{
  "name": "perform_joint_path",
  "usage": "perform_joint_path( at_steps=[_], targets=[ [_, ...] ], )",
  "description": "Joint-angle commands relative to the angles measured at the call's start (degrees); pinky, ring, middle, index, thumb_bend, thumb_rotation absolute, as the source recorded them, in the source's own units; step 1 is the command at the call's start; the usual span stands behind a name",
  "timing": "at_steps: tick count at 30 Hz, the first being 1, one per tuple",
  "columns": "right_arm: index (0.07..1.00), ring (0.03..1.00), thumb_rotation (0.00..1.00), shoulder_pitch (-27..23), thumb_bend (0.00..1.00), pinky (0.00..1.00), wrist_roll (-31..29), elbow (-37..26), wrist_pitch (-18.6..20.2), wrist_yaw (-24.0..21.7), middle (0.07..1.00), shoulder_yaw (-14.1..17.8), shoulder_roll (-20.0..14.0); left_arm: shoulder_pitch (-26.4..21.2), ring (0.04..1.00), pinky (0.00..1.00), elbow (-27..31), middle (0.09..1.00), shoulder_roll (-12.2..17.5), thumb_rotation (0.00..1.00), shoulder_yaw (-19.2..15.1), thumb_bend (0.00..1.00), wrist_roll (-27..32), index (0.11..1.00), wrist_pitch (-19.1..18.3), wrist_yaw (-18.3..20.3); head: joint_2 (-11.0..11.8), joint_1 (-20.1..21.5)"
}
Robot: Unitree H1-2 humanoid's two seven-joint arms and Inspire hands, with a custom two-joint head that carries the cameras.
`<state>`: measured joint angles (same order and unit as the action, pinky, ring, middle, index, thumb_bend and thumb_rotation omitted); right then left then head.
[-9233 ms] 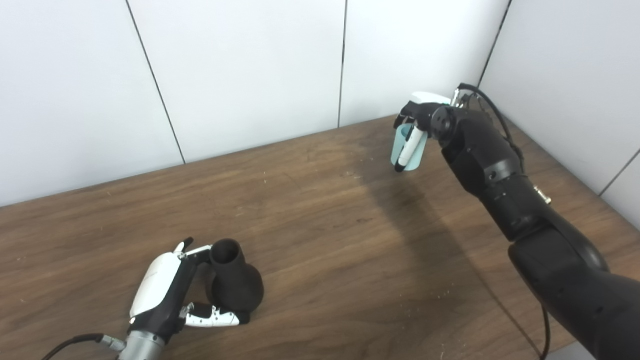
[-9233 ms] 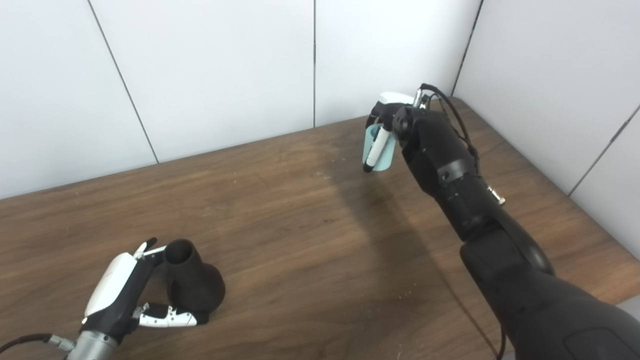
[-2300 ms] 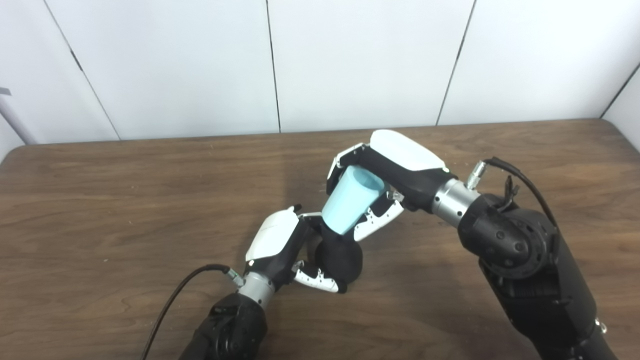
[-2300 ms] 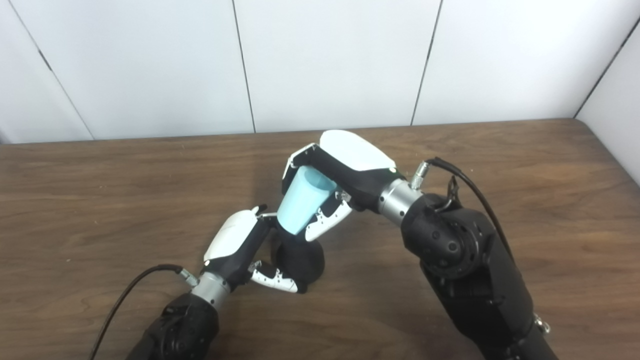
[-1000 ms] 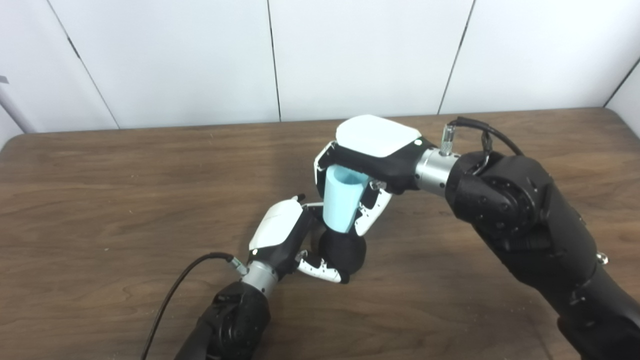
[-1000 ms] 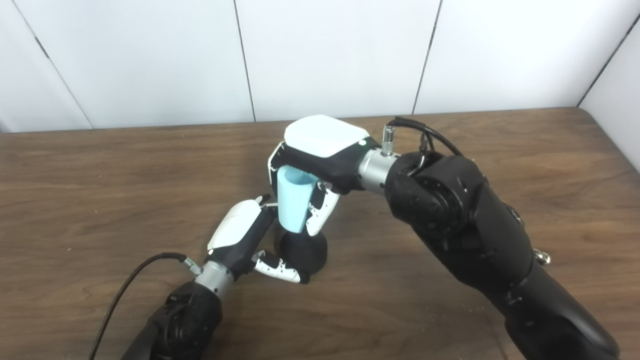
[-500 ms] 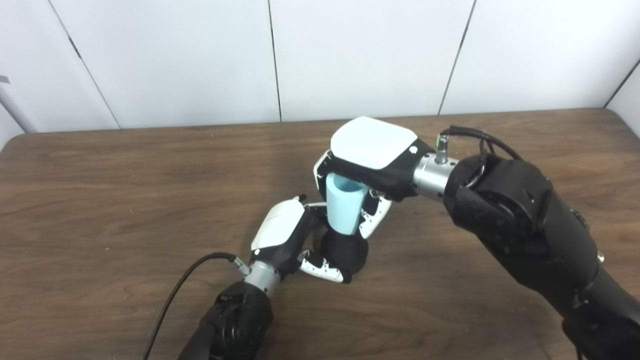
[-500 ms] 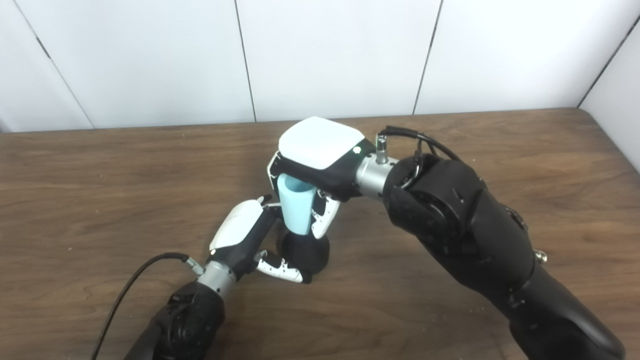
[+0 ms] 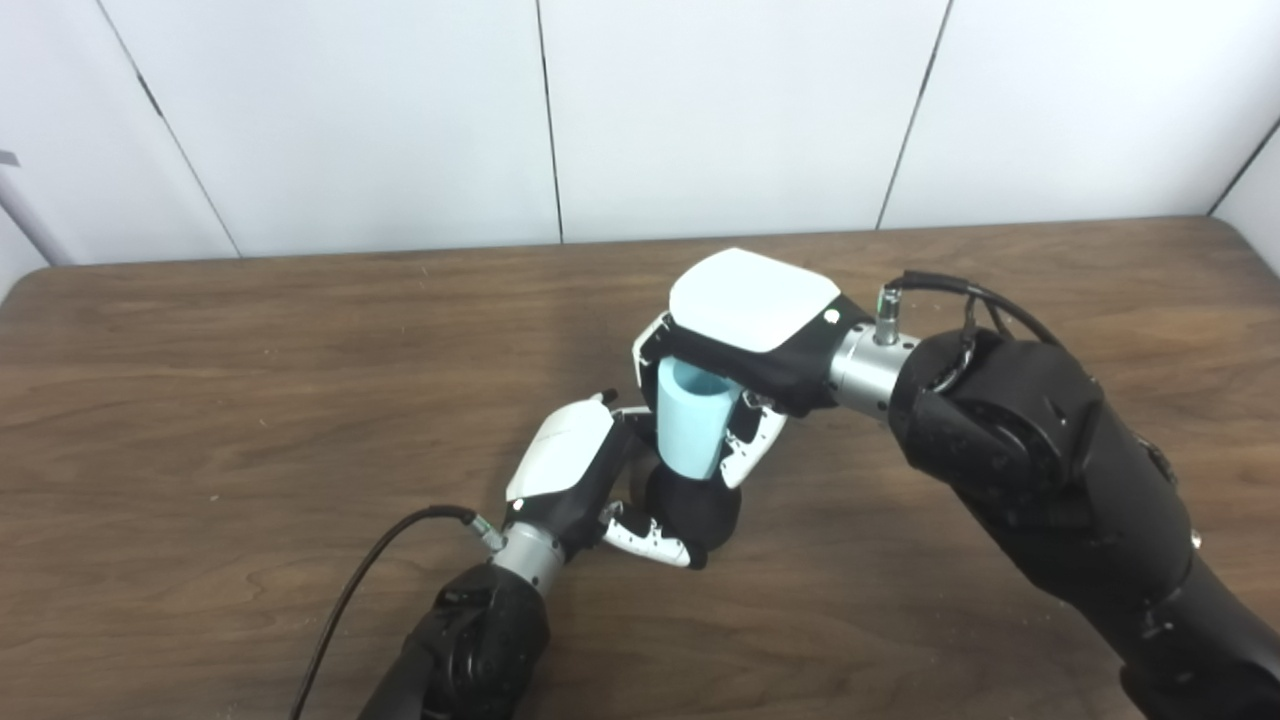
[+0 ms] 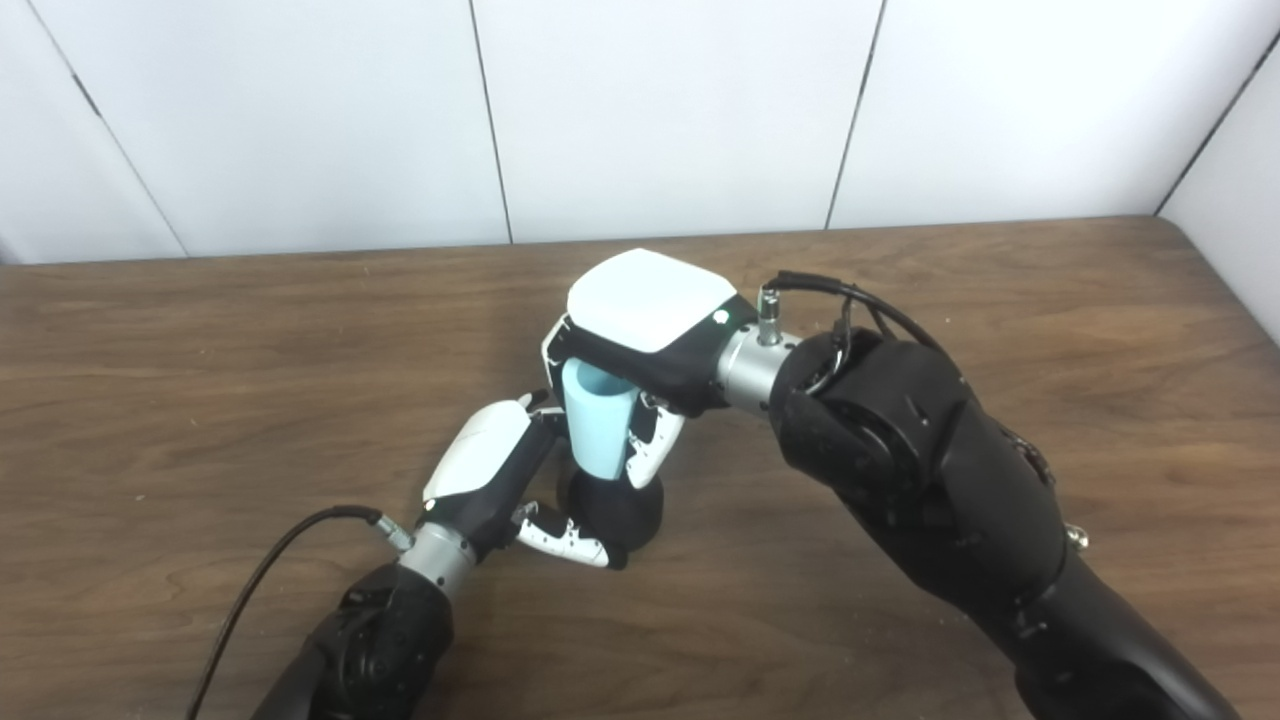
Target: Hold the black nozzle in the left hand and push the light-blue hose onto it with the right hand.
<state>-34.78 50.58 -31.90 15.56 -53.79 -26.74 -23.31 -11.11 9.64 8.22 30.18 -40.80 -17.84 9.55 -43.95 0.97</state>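
Note:
The black nozzle [image 9: 697,507] stands on the brown table [image 9: 200,400] at the middle, its round base showing in both views. My left hand [image 9: 575,475] is shut around that base from the left, its fingers [image 9: 645,538] curled under the front. My right hand [image 9: 745,335] is shut on the light-blue hose [image 9: 687,420], a short tapered tube held upright, narrow end down. The hose sits over the nozzle's neck, which is hidden inside it. The same shows in the right eye view: hose [image 10: 598,420], nozzle [image 10: 620,515].
White wall panels [image 9: 400,120] stand behind the table's far edge. My left arm's black cable [image 9: 355,590] loops over the table at the lower left. My right forearm [image 9: 1040,480] crosses the right half of the table.
My right hand has moved far to the left and a little up with the hose, which now sits over the nozzle. My left hand and the nozzle have shifted a little to the right.

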Motion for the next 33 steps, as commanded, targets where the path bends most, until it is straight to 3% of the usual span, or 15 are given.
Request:
perform_joint_path(
  at_steps=[1, 9, 19, 33],
  targets=[
    [0.753, 0.788, 0.12, 0.6, 0.9, 0.72, 1.8, 0.8, -0.3, -5.9, 0.788, -1.2, -2.8, 1.9, 0.717, 0.99, -2.9, 0.548, 0.0, 0.0, 1.9, 0.51, 1.0, 0.452, -1.9, 5.4, -0.1, 0.2],
    [0.892, 0.985, 0.25, -1.1, 1.0, 0.94, 5.1, 0.7, -3.6, -8.4, 0.978, -2.6, -3.3, 2.0, 0.716, 0.99, -3.0, 0.548, 0.0, 0.0, 2.1, 0.51, 0.6, 0.451, -1.8, 5.2, -0.1, 0.1],
    [0.917, 1.0, 0.27, -0.3, 1.0, 0.99, 5.3, 0.9, -6.9, -6.3, 1.0, -1.3, -3.6, 2.0, 0.716, 0.99, -3.3, 0.547, -0.1, 0.0, 2.0, 0.51, 1.0, 0.452, -1.5, 5.0, 0.1, -0.2],
    [0.935, 1.0, 0.33, -0.8, 1.0, 0.98, -3.2, -3.8, -2.8, -5.6, 1.0, 8.3, -3.3, 1.7, 0.717, 0.99, -3.8, 0.546, -0.1, 0.0, 1.8, 0.51, 1.2, 0.453, -1.0, 5.0, 0.0, -0.2]
  ],
)
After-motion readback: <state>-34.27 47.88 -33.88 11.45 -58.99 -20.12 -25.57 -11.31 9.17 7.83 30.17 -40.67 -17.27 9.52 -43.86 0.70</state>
